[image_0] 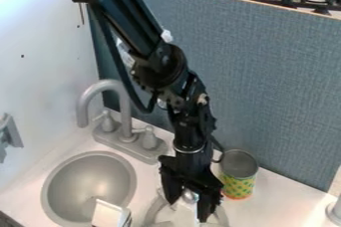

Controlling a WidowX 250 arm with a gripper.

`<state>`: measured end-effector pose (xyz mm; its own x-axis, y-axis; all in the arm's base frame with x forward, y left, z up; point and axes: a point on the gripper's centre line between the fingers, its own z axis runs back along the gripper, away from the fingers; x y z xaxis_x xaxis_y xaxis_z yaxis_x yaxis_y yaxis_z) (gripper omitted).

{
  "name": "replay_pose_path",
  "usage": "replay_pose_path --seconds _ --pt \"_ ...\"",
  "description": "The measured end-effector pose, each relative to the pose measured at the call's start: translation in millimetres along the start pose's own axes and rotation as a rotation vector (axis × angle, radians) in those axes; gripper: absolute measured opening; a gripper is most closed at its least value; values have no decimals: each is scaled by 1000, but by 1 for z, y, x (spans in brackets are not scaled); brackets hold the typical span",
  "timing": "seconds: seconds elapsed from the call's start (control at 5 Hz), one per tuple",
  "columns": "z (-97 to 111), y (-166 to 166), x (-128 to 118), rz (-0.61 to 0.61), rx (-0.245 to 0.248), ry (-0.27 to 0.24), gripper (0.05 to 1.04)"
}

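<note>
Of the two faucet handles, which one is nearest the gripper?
The right-hand handle in the picture, between the spout and the gripper; the other handle stands left of the spout.

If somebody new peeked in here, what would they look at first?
Probably the big black arm, slanting down from the upper left to its gripper, low in the middle by a shiny knob. Next might come the can with its bright green and yellow pattern, just right of the gripper. Then there's the round gray sink at lower left, with a curvy faucet behind it.
</note>
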<state>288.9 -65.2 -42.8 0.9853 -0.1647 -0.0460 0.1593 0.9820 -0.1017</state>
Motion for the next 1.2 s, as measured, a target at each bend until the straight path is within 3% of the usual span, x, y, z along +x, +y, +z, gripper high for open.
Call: replay_pose_path --seconds 0.2,0.4,0.6,0.8,1.0,1.2 --pt "-10 6 7 11 32 23 954" --pt "-13 12 9 47 70 44 679" --pt "-13 14 10 44 85 59 630" --pt "-2 13 -3 -20 86 81 629" --pt "56 0 -26 -101 104 17 629" --pt "82 -20 -57 -168 80 58 629"
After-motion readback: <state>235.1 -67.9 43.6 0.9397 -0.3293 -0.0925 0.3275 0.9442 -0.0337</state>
